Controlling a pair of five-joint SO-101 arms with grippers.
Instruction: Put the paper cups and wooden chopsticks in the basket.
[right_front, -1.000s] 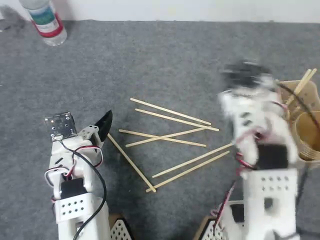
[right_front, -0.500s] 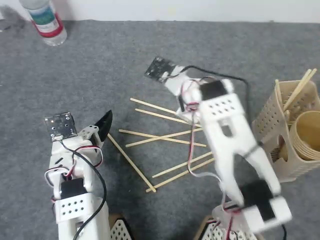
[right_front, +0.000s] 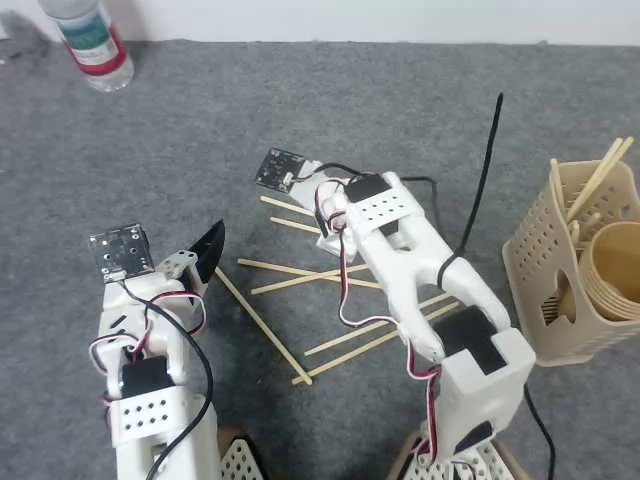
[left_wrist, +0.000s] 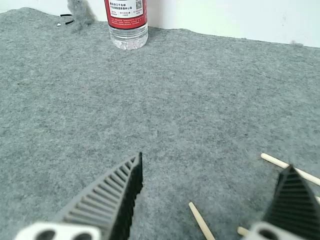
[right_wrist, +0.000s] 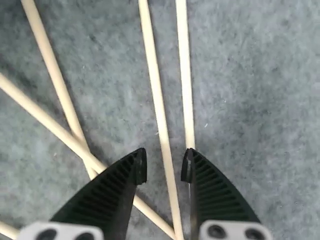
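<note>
Several wooden chopsticks (right_front: 300, 272) lie scattered on the grey felt in the middle. My right arm (right_front: 385, 225) stretches over their far end. In the right wrist view, my right gripper (right_wrist: 164, 167) is open just above the felt, with one chopstick (right_wrist: 155, 90) running between its jaws and another (right_wrist: 184, 75) beside one fingertip. My left gripper (left_wrist: 212, 175) is open and holds nothing, low over the felt at the left end of the pile (right_front: 203, 258). At the right, the beige basket (right_front: 545, 250) holds stacked paper cups (right_front: 615, 270) and a few chopsticks (right_front: 600, 175).
A water bottle (right_front: 90, 40) with a red label stands at the far left corner, also in the left wrist view as the bottle (left_wrist: 127, 22). A black cable (right_front: 485, 170) arcs up between my right arm and the basket. Bare felt lies behind the chopsticks.
My right arm swung from beside the basket leftward and came down over the chopsticks' far end. The left arm has kept still.
</note>
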